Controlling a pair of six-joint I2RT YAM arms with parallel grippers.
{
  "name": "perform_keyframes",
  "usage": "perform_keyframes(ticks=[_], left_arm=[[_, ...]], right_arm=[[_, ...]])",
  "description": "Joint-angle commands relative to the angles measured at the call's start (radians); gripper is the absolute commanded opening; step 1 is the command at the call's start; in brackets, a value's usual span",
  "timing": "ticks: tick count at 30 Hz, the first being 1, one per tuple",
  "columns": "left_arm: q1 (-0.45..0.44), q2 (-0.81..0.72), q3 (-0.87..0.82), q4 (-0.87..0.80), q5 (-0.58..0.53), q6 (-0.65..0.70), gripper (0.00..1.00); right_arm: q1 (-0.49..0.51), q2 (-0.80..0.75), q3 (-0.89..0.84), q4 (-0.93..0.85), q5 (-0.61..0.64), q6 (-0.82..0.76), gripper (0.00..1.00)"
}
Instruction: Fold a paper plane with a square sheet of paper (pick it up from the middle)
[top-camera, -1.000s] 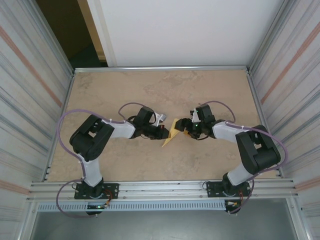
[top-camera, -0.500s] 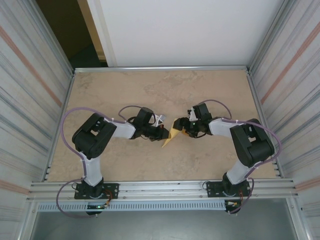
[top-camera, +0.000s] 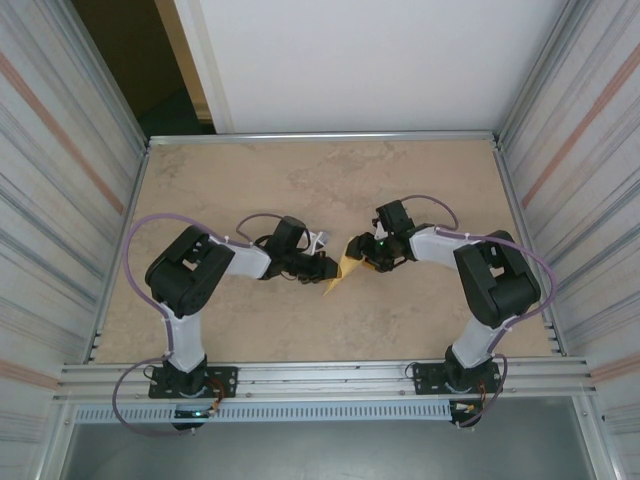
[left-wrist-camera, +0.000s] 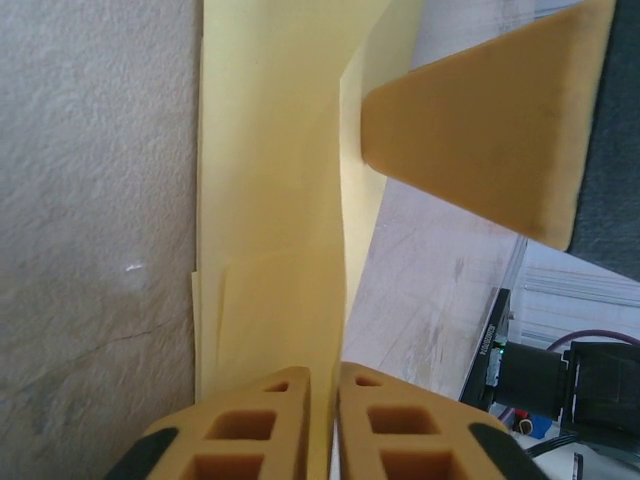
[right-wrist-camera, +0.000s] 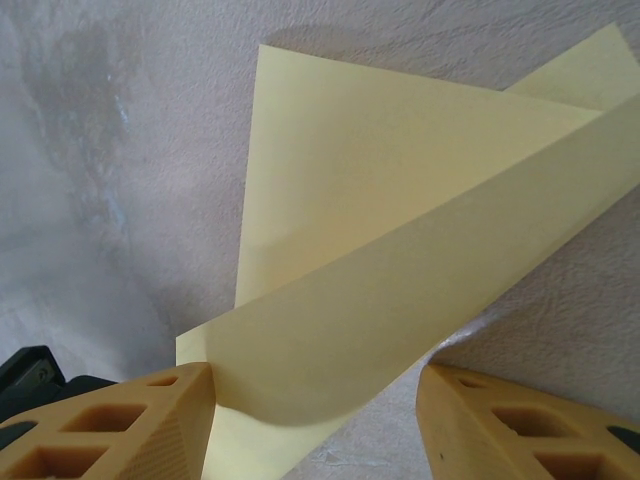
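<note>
Fingers (left-wrist-camera: 262, 425) of the left gripper (left-wrist-camera: 322, 375) stand slightly apart around a folded edge of the yellow paper plane (left-wrist-camera: 270, 180). Opposite, the right gripper (right-wrist-camera: 315, 385) has its fingers apart, a raised flap standing between them. Both meet the paper plane at the middle of the table (top-camera: 300, 170).

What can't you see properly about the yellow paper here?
Top view: the paper plane is too small to show its folds, and the left tool and right tool cover parts of it.
Left wrist view: the fingers hide the paper's near end, so whether they pinch it is unclear.
Right wrist view: the lifted flap hides the layers beneath; the frame edge cuts its corner.
</note>
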Motion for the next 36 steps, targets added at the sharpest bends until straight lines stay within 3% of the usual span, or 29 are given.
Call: perform_keyframes(ticks=[1, 10, 20, 25, 31, 36], left_arm=[[0.008, -0.028, -0.019, -0.027, -0.012, 0.020, 0.21], [0.008, -0.168, -0.054, -0.143, -0.129, 0.095, 0.35], [-0.044, -0.121, 0.025, -0.303, -0.209, 0.181, 0.44], [-0.056, -0.091, 0.053, -0.352, -0.237, 0.202, 0.39], [-0.058, -0.056, 0.060, -0.382, -0.262, 0.206, 0.27], [-0.059, -0.039, 0.061, -0.385, -0.268, 0.201, 0.24]], right_arm=[[0.037, 0.095, -0.001, -0.045, 0.107, 0.021, 0.57], [0.055, 0.119, 0.028, -0.089, 0.140, 0.027, 0.57], [0.063, 0.144, 0.034, -0.101, 0.147, 0.056, 0.58], [0.062, 0.155, 0.036, -0.108, 0.152, 0.067, 0.58], [0.062, 0.167, 0.035, -0.113, 0.153, 0.064, 0.57], [0.065, 0.182, 0.032, -0.116, 0.153, 0.056, 0.57]])
